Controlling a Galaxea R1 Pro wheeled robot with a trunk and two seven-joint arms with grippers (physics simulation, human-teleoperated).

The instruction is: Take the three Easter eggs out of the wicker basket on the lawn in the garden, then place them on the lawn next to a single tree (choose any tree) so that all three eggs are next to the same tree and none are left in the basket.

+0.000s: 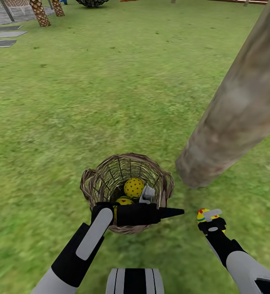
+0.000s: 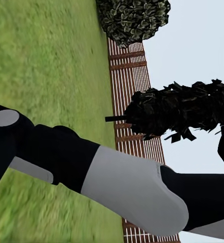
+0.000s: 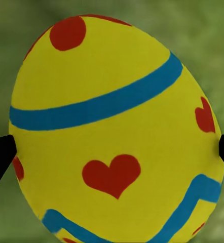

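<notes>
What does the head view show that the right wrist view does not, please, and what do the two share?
Head view: the round brown wicker basket on the green lawn with two yellow eggs inside, the left gripper over its near side, and the thick pale trunk.
Right wrist view: the red hearts on the held egg.
Both: the yellow, blue-banded egg in the right gripper, over grass.

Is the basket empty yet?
No. Two eggs still lie inside the basket; the right gripper holds a third egg.
</notes>
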